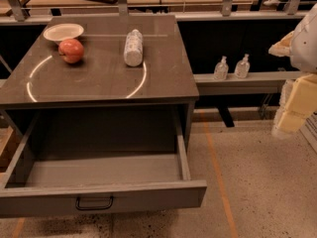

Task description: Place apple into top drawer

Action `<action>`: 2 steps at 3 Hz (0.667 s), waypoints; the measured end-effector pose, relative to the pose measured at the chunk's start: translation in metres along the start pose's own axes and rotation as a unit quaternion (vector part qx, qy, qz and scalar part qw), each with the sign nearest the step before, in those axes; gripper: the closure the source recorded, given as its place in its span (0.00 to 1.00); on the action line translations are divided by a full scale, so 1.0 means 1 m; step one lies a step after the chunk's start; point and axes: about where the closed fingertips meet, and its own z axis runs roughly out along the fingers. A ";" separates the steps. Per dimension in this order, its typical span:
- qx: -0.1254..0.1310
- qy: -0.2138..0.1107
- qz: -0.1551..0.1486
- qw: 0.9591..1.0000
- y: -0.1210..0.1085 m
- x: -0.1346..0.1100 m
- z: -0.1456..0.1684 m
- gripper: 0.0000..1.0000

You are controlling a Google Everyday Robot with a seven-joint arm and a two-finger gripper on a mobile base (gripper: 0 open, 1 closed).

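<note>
The red apple (71, 50) with an orange blush sits on the dark countertop (99, 78) at the back left, just in front of a white bowl (63, 32). Below the countertop, the grey top drawer (148, 196) is pulled fully open and looks empty inside. Its dark bail handle (94, 203) is at the centre of the front panel. My gripper (292, 114) is at the far right edge of the camera view, partly cut off. It is off to the side of the cabinet, far from the apple and the drawer, and holds nothing that I can see.
A white cylindrical bottle (133, 47) lies on the countertop to the right of the apple. Two small pump bottles (221, 68) (242, 66) stand on a low ledge to the right of the cabinet. Speckled floor with an orange line (218, 177) lies to the right of the drawer.
</note>
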 end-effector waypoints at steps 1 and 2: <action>0.000 0.000 0.000 1.000 0.000 0.000 0.000 0.00; -0.005 -0.037 0.009 0.999 -0.004 -0.010 0.003 0.00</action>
